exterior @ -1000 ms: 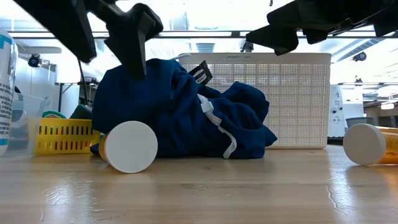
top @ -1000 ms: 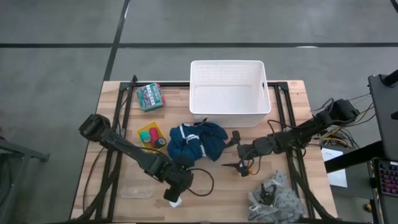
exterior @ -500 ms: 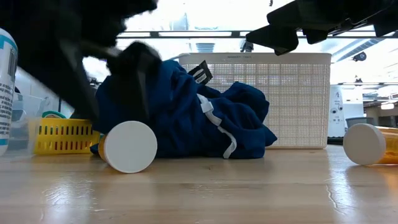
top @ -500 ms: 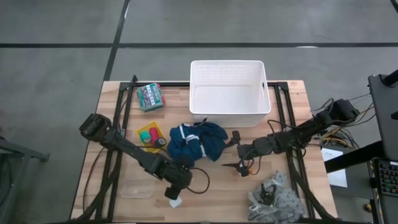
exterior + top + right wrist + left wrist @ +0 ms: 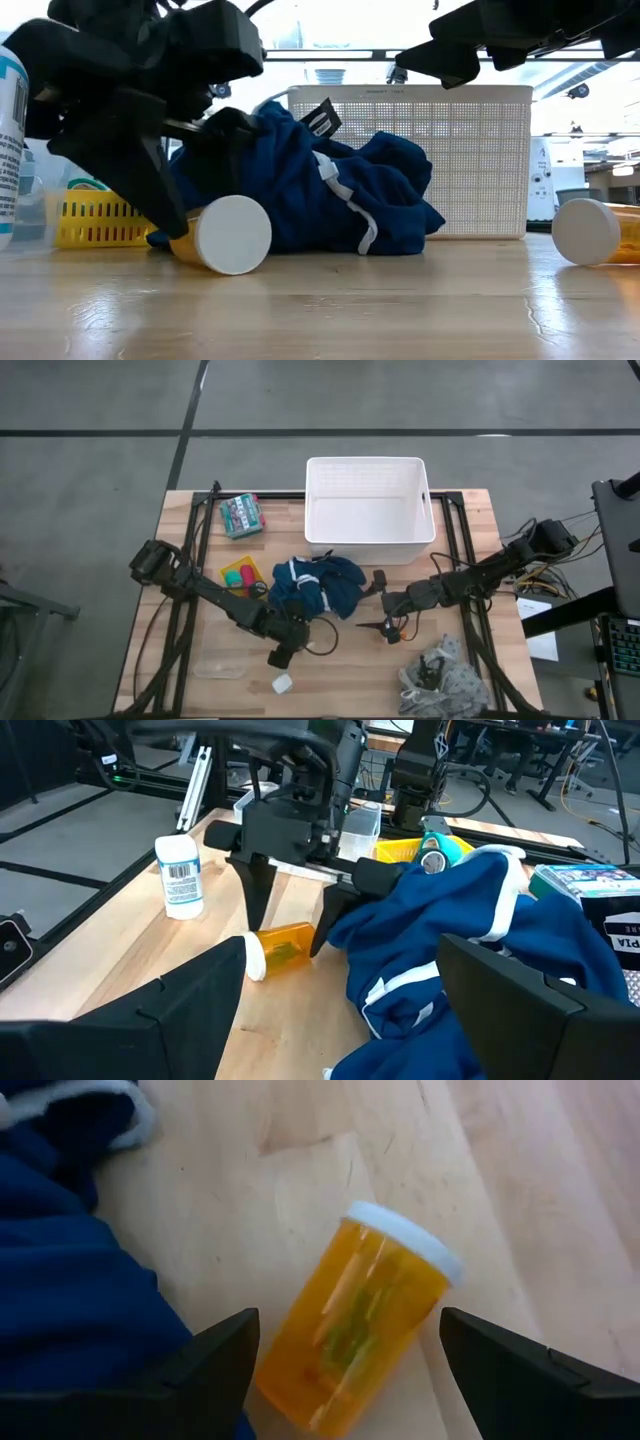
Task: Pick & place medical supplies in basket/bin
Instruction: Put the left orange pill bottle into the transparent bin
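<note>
A small orange pill bottle with a white cap lies on its side on the wood table, at the near edge of the dark blue garment. My left gripper is open, slants down over the bottle and has one finger on either side of it. My right gripper hangs open above the table, right of the garment, holding nothing. The white slotted tub stands at the far edge. A yellow tray left of the garment holds green, red and black tape rolls. My left gripper straddles the lying pill bottle from above, slanting down. One finger stands right by the bottle's bottom end, but I cannot tell whether it touches it. The other finger is clear of the bottle.
A white labelled bottle stands upright just near-side of my left gripper. A second orange bottle lies under my right gripper. A clear box sits at the near left, a grey-white cloth at the near right, a green packet at the far left.
My left gripper has come down and a little toward the far edge, off the white bottle and over the orange pill bottle, staying open. The pill bottle has shifted slightly toward the table's right and turned a bit.
</note>
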